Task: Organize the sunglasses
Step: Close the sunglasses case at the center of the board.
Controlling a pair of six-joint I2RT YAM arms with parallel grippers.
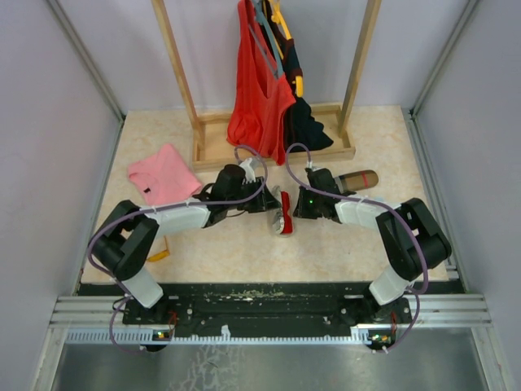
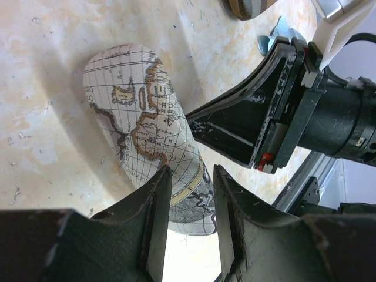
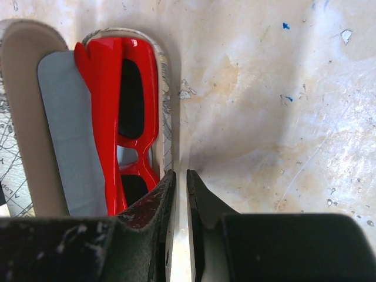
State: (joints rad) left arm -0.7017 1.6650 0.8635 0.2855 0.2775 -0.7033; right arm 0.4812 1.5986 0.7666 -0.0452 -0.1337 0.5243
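Note:
The sunglasses (image 3: 111, 117), red-framed with dark lenses, lie folded inside an open map-printed case (image 3: 166, 106) on a pale blue-grey cloth (image 3: 70, 129). In the top view the sunglasses (image 1: 285, 220) show as a red strip between the two arms. My right gripper (image 3: 181, 173) is pinched nearly shut on the case's right rim. The left wrist view shows the case's rounded map-printed shell (image 2: 141, 123) from outside, and my left gripper (image 2: 191, 173) hovers part open over its near end. My left gripper (image 1: 267, 200) and my right gripper (image 1: 298, 208) meet at the case.
A wooden rack (image 1: 199, 130) at the back holds a red garment (image 1: 259, 90) and dark clothes. A pink cloth (image 1: 163, 173) lies back left. A brown oblong case (image 1: 358, 178) lies just behind the right arm. A small yellow item (image 1: 159, 255) sits near the left arm.

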